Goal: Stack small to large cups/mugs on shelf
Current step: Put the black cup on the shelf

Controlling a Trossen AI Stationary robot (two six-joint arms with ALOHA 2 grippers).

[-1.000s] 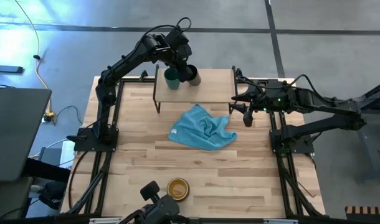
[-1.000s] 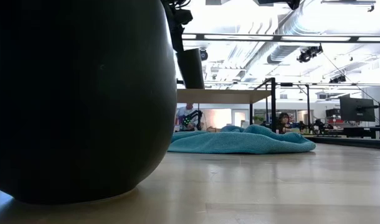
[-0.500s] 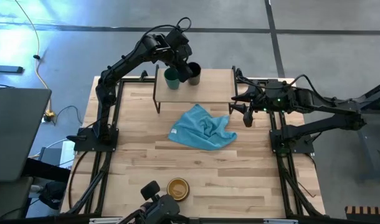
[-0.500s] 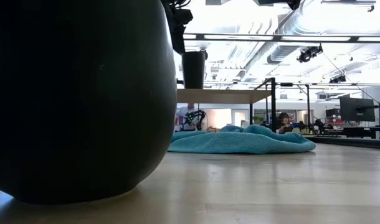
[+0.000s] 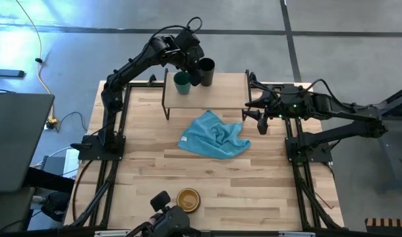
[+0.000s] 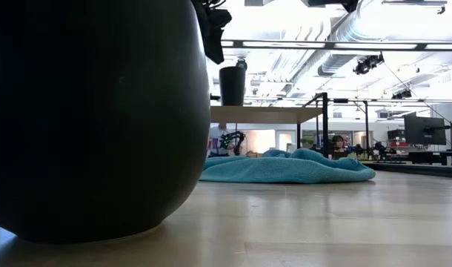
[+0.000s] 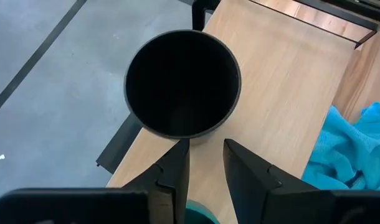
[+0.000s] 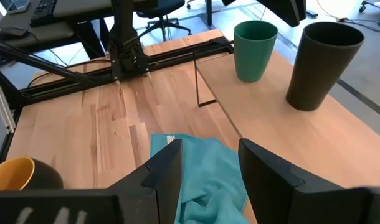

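Note:
The black cup [image 5: 206,66] stands upright on the light-wood shelf [image 5: 227,89], near the shelf's far edge. The teal cup [image 5: 182,83] stands upright on the shelf beside it; both also show in the right wrist view, teal [image 8: 255,50] and black [image 8: 324,65]. My left gripper [image 7: 207,146] is open with a narrow gap, both fingertips outside the black cup [image 7: 184,84], right at its wall. The dark mug with yellow inside [image 5: 188,199] stands near the table's near edge. My right gripper [image 8: 209,180] is open and empty at the table's right side. My left gripper's two fingertips [image 7: 181,149] come slanting down from above and stand right at the black cup's outer wall [image 7: 187,138], on the side toward the teal cup. Whether they touch it I cannot tell. The cup stands on its base on the shelf.
A crumpled blue cloth [image 5: 214,135] lies on the table between the shelf and the mug. The mug [image 6: 92,119] fills the left of the low view. The shelf's thin black legs [image 5: 165,99] stand at both its ends.
The black cup has gone from tilted to upright and has moved toward the shelf's far edge, away from the teal cup. My left gripper has hardly moved.

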